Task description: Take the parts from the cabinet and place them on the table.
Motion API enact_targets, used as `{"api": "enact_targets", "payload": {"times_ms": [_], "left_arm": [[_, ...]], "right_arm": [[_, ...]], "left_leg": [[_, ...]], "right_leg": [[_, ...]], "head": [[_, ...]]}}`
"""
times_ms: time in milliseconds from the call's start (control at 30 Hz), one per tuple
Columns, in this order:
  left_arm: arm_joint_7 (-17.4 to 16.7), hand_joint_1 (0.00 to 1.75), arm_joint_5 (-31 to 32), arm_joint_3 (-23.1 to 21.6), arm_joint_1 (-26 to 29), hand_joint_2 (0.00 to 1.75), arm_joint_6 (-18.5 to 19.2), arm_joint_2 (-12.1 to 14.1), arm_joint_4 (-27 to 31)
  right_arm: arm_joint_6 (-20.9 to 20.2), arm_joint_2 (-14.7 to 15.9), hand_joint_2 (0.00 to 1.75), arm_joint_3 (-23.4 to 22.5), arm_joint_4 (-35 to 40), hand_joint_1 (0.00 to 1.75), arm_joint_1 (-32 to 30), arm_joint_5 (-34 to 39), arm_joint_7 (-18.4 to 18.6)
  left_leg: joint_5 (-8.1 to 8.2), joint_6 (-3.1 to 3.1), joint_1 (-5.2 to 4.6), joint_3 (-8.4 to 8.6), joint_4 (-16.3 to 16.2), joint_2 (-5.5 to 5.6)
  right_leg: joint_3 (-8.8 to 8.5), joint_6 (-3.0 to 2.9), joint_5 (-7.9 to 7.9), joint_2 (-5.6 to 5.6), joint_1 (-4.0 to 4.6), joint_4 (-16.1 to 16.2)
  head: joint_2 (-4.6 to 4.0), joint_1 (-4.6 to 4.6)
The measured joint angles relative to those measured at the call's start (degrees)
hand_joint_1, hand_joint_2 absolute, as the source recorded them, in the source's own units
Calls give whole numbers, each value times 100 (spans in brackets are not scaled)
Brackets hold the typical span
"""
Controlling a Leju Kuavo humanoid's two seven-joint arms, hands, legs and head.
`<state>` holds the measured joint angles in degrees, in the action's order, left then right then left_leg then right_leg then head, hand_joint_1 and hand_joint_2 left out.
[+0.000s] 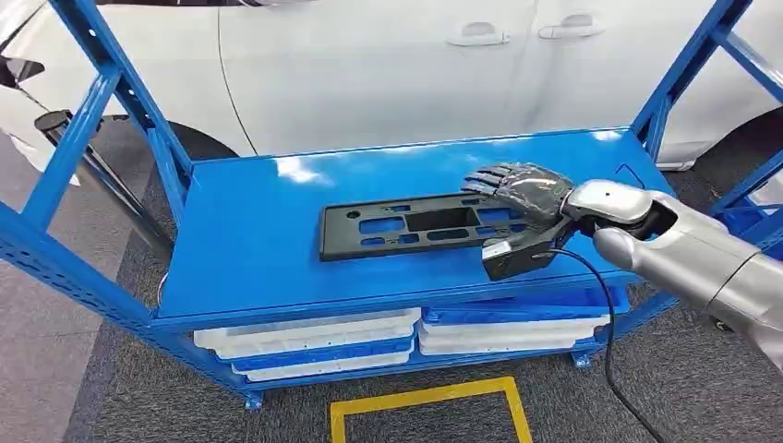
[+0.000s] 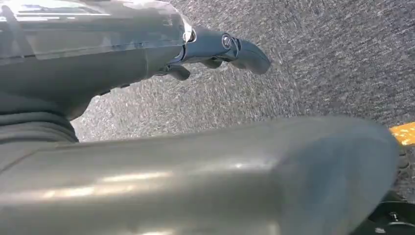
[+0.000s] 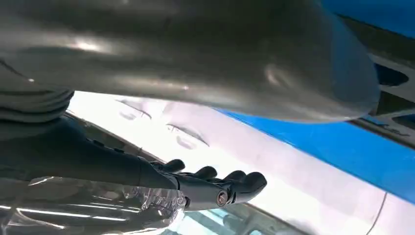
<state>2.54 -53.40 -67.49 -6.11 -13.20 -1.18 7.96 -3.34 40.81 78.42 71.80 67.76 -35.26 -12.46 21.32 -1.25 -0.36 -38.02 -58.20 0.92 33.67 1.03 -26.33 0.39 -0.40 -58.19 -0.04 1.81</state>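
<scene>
One black slotted plastic part (image 1: 420, 225) lies on the top shelf (image 1: 249, 240) of one blue metal cabinet (image 1: 92, 286). Two stacks of white and blue trays (image 1: 314, 346) sit on its lower shelf. One white car (image 1: 369, 65) stands behind.

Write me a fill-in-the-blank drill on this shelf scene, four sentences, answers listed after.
1. The black part lies flat on the ______ shelf.
2. The hand over the part's end is the robot's ______ hand.
3. Behind the shelf stands a ______ car.
4. The left hand hangs over grey ______.

Answers: blue; right; white; carpet
</scene>
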Motion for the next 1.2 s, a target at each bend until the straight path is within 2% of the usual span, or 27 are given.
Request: {"api": "enact_targets", "payload": {"times_ms": [167, 333, 533, 900, 1200], "left_arm": [[7, 0, -37, -59, 0, 0, 0, -35, 2], [0, 0, -48, -129, 0, 0, 2, -52, 2], [13, 0, -63, -188, -6, 0, 4, -79, 2], [44, 0, -96, -304, -28, 0, 31, -125, 7], [44, 0, -111, -376, -23, 0, 103, -127, 7]], "right_arm": [[601, -88, 0, -346, -265, 0, -776, -348, -103], [802, -227, 0, -813, -420, 0, -1475, -650, -105], [1000, -590, 0, -1379, -619, 0, -2101, -1292, 0], [1204, -1769, 0, -1727, -1718, 0, -2082, -1867, 18], [1014, -2072, 0, -1751, -2122, 0, -1670, -1956, -24]], "left_leg": [[3, -5, 0, 0, 0, 9], [5, -7, -1, -1, 0, 9], [5, -7, -1, 0, 2, 8], [3, -5, 1, 2, 3, 7], [3, -6, -1, 1, 0, 9]], "right_leg": [[-6, 1, -2, -7, 1, 1], [-7, 3, -3, -9, 1, 1], [-6, 3, -3, -6, 1, 1], [-7, 2, -3, -6, 3, -1], [-7, 3, -3, -8, 0, 0]], "head": [[0, 0], [0, 0], [0, 0], [0, 0], [0, 0]]}}
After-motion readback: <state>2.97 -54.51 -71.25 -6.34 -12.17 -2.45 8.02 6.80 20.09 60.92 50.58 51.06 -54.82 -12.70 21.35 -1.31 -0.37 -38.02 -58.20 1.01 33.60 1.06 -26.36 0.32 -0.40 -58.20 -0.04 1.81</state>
